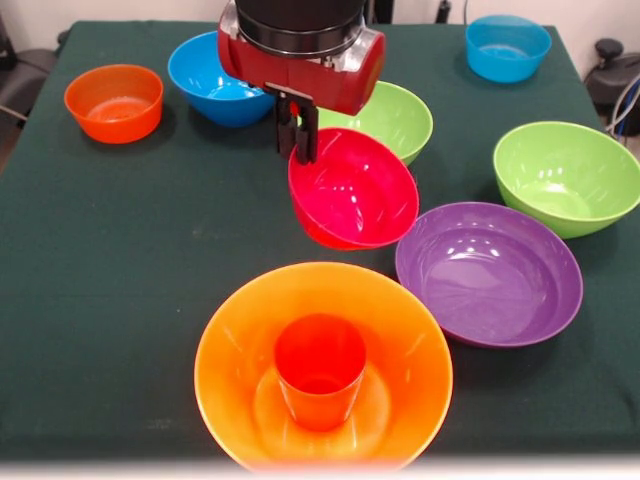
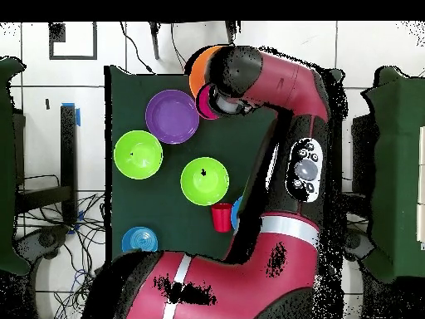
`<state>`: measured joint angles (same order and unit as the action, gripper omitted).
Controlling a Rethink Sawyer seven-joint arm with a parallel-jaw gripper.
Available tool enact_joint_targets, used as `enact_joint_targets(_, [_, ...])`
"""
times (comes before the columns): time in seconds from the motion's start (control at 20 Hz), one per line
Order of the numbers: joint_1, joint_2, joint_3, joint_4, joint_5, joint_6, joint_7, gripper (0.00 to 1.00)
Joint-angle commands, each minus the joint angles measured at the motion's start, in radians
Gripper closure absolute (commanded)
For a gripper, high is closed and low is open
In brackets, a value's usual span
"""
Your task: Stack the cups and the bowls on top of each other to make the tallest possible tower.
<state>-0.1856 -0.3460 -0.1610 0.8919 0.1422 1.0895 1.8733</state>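
Front view: green-clothed table with the big orange bowl nearest the camera, serving as tower base; the orange cup stands upright inside it, mouth up. Wide purple bowl sits just beside the base, two lime green bowls behind it, two blue bowls and the small orange bowl toward the far side, all loose. Red cup shows only in the overhead view, alone near the arm's base. Judged progress: two pieces stacked, third in transit, seven bowls-and-cup pieces left. Gripper is clamped on the rim of the small crimson bowl, which hangs tilted above the cloth, behind the base bowl, not yet over the cup.
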Motion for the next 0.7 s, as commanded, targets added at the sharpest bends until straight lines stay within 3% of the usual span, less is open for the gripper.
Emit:
enact_joint_targets(0.05, [-0.016,0.096,0.083,-0.086,-0.052,0.057,-0.020,1.00])
enact_joint_targets(0.7, [-0.015,0.134,0.068,-0.160,-0.039,0.098,-0.016,1.00])
